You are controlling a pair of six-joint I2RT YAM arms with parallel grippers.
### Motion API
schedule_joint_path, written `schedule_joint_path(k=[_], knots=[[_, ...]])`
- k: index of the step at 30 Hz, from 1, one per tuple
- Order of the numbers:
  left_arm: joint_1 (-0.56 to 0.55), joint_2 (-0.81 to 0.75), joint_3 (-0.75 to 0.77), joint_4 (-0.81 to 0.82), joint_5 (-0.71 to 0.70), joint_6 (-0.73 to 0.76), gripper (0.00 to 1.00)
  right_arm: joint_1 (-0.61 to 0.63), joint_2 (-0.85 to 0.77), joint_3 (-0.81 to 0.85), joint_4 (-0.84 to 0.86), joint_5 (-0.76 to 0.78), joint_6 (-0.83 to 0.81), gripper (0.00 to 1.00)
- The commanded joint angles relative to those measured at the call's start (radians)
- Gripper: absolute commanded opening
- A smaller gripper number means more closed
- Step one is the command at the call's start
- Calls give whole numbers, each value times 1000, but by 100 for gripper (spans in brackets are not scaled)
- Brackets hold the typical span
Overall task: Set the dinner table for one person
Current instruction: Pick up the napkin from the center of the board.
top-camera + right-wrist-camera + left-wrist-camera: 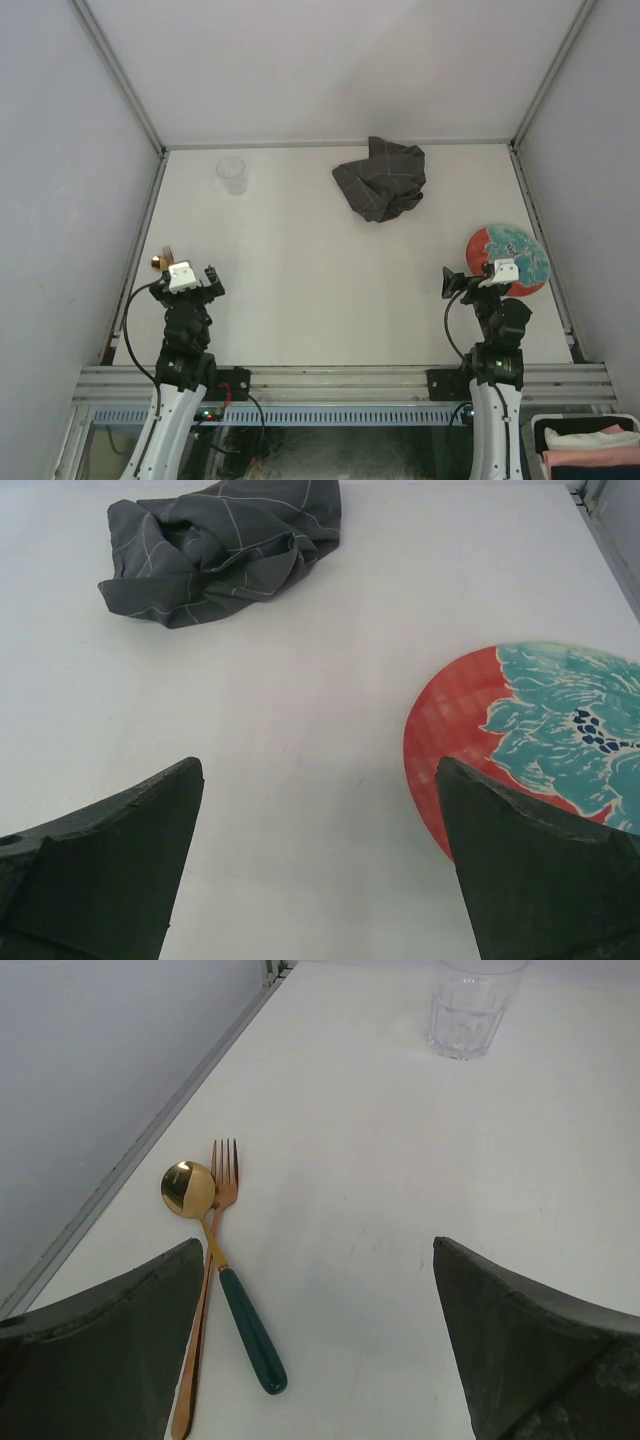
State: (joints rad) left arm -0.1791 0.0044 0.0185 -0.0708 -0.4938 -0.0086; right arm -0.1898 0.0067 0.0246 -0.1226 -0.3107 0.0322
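Off-white dinner table (300,270) spreads beneath both arms. Left of the crumpled cloth (380,178) stands a glass (232,175); right of it, nearer, a plate (510,258). Left gripper (315,1260) and right gripper (320,780) both gape, empty.

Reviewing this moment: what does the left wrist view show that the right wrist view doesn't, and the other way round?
Only the left wrist view: a gold spoon with a green handle, crossed with a gold fork, and a clear glass further off.

Only the right wrist view: a crumpled dark grey checked cloth and a red plate with a turquoise floral pattern, partly cut off by the frame.

Both: the off-white dinner table, plus the camera's own gripper, the left gripper or the right gripper, each wide open and empty.
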Motion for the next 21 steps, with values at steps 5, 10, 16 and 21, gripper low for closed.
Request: schedule_joint_path(k=[5, 10, 16, 21], knots=[[4, -164, -101, 5, -7, -4, 100, 14, -21, -52, -20, 24, -9, 100], [3, -164, -101, 5, -6, -4, 100, 14, -22, -53, -20, 25, -10, 100], [4, -168, -101, 1, 43, 15, 100, 35, -25, -52, -24, 27, -20, 100], [3, -169, -102, 1, 38, 17, 100, 46, 37, 45, -70, -106, -80, 100]])
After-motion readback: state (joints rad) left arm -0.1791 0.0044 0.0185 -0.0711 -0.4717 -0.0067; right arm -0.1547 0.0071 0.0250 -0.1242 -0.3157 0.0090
